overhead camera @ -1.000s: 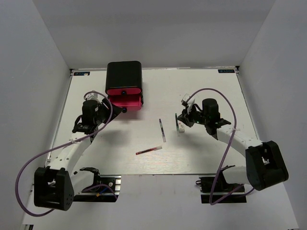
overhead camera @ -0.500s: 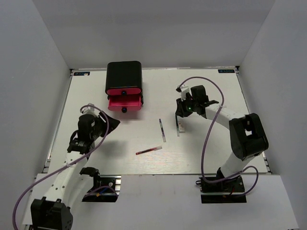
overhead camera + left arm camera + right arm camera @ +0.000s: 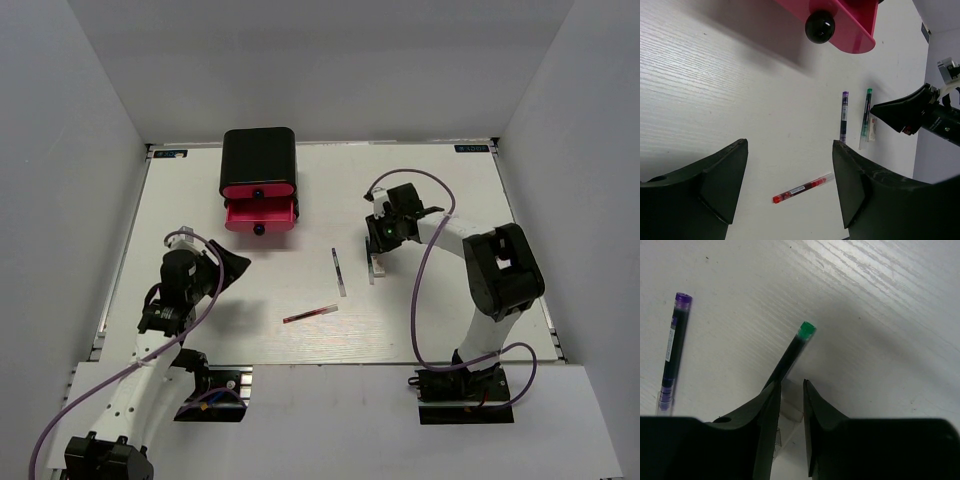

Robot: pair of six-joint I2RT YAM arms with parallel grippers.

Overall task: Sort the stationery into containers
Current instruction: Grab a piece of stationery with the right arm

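Lab test cell (white walls (image 3: pixel 90 90), white table (image 3: pixel 450 320)).

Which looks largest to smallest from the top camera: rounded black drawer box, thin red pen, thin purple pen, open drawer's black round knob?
1. Rounded black drawer box
2. Thin red pen, thin purple pen: alike, unranked
3. Black round knob

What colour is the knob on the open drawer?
Black; the knob shows best in the left wrist view.

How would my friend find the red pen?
Find the black box with pink drawers at the table's far side. Toward the near edge, the red pen lies alone, slanted. It is red; the purple-tipped pen and green-tipped pen lie side by side farther back.
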